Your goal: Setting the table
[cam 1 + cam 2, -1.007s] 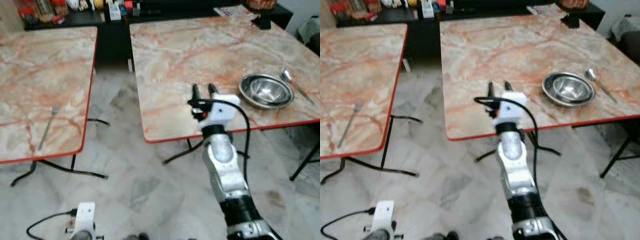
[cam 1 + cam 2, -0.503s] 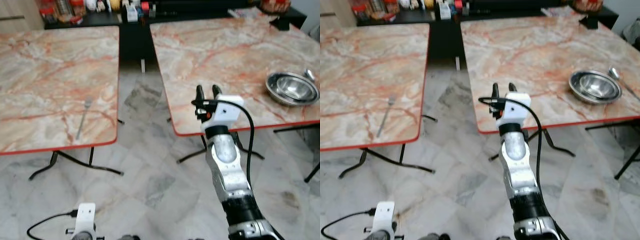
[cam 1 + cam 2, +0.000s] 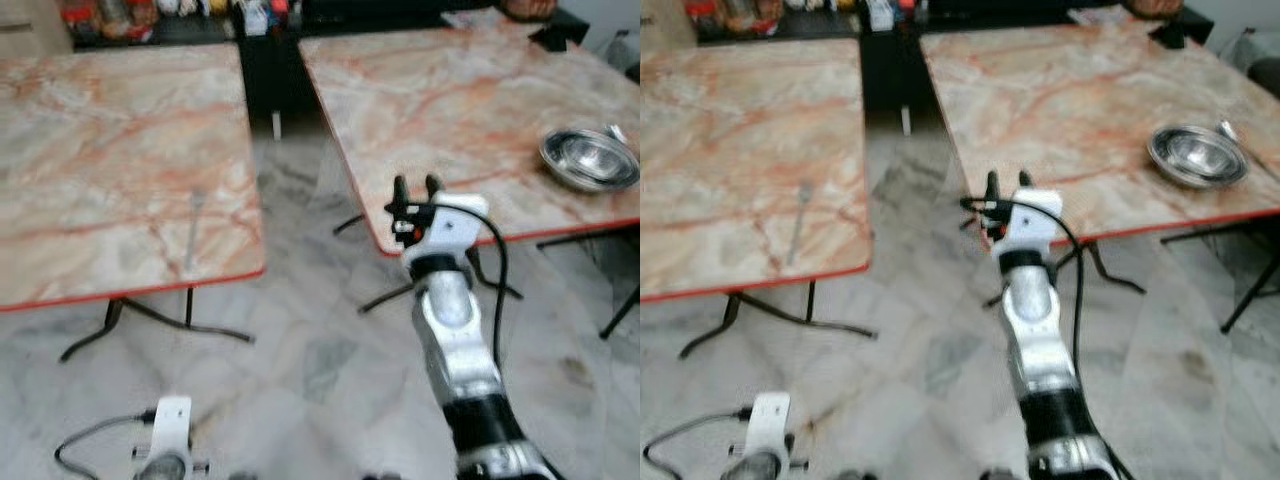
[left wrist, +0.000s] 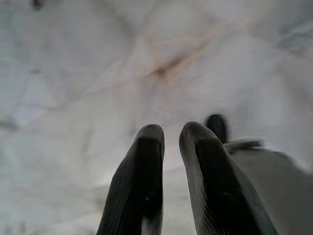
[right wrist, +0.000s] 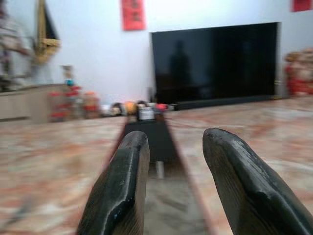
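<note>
A fork (image 3: 193, 230) lies on the left marble table (image 3: 90, 150), near its front right corner. On the right marble table (image 3: 450, 90) a steel bowl (image 3: 590, 160) sits close to the right edge, with a spoon (image 3: 617, 134) just behind it. My right gripper (image 3: 417, 182) is raised in front of me, over the gap beside the right table's near corner, open and empty. Its fingers (image 5: 124, 176) point between the two tables. My left arm (image 3: 170, 440) hangs low, and the left gripper (image 4: 171, 133) is shut above the floor.
Marble floor (image 3: 320, 330) runs between the two red-edged tables. Black folding legs (image 3: 150, 320) stand under each. A dark low cabinet (image 3: 270, 20) with small bottles and a large TV (image 5: 215, 63) stand at the far end.
The camera has swung left and the picture is blurred: the fork's table fills more of the view and the bowl sits nearer the right edge. The right arm keeps its raised pose.
</note>
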You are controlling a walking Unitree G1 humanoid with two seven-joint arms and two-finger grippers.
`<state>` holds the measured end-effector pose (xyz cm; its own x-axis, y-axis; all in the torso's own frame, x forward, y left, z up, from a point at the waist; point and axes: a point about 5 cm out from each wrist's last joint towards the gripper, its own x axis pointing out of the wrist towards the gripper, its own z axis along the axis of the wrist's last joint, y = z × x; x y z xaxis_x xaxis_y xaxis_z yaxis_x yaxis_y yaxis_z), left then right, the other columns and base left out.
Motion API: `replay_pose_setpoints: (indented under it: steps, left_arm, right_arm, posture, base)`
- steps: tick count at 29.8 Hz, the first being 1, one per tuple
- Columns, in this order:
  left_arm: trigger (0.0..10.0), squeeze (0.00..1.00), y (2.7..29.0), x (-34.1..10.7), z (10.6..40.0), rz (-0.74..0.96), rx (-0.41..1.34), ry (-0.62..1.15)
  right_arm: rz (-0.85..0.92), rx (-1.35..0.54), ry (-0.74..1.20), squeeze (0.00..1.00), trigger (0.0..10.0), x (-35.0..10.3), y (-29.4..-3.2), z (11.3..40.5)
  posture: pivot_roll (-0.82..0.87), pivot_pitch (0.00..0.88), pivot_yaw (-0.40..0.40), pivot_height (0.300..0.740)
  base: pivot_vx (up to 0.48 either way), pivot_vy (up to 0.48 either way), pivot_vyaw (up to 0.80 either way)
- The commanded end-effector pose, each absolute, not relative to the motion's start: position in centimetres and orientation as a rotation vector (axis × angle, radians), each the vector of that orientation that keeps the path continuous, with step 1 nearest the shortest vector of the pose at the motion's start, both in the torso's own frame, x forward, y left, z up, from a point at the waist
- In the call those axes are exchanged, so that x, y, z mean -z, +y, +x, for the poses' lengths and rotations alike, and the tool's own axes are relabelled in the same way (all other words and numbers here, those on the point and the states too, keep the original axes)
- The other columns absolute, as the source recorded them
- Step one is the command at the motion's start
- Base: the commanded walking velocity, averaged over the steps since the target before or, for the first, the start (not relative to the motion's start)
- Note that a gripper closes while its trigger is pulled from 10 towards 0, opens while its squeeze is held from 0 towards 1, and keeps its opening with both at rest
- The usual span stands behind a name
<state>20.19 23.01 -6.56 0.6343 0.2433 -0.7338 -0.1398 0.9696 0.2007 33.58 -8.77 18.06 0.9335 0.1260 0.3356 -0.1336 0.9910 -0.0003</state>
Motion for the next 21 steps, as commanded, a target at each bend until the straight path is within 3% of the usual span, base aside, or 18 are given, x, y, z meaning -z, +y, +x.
replay_pose_setpoints:
  steps: [1, 21]
  left_arm:
    - [10.0, 0.00, 22.71, 7.01, 19.55, 0.115, -0.224, 0.881]
    - [10.0, 0.00, 22.67, 7.04, 19.50, 0.114, -0.226, 0.882]
  right_arm:
    - [0.017, -0.112, -0.338, 0.00, 10.0, -17.98, -9.58, 33.64]
    - [0.017, -0.122, -0.334, 0.00, 10.0, -17.90, -9.49, 33.63]
  posture:
    - [-0.03, 0.152, 0.003, 0.740]
    - [-0.03, 0.153, 0.000, 0.740]
  base:
    - [0.000, 0.341, 0.00]
    - [0.000, 0.341, 0.00]
